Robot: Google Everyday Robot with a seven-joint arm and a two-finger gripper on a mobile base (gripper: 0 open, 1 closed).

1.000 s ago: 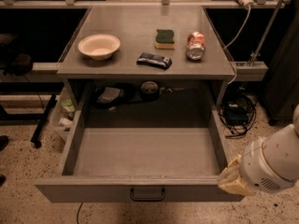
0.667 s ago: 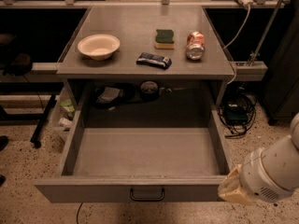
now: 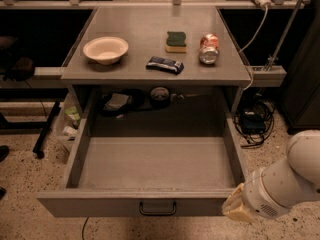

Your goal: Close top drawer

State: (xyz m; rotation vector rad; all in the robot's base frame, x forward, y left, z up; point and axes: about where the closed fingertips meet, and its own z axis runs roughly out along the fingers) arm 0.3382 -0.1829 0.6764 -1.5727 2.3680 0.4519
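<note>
The top drawer (image 3: 125,203) is a wide grey metal box pulled fully out toward me, holding dark clutter at the back, with a small dark wire handle (image 3: 157,208) at the centre of its flat front panel. My gripper (image 3: 235,209) is at the lower right, on the end of a white arm, right at the drawer front's right corner. Its pale fingers point left against the panel's right end.
The grey table top (image 3: 140,34) above carries a white bowl (image 3: 105,49), a dark snack packet (image 3: 165,64), a green sponge (image 3: 176,41) and a tipped red can (image 3: 208,48). Cables (image 3: 252,121) lie on the speckled floor at right. Dark clutter (image 3: 120,103) sits in the back of the drawer.
My arm and gripper have dropped lower and shifted slightly left, from beside the drawer's right wall to its front right corner. The drawer has not moved.
</note>
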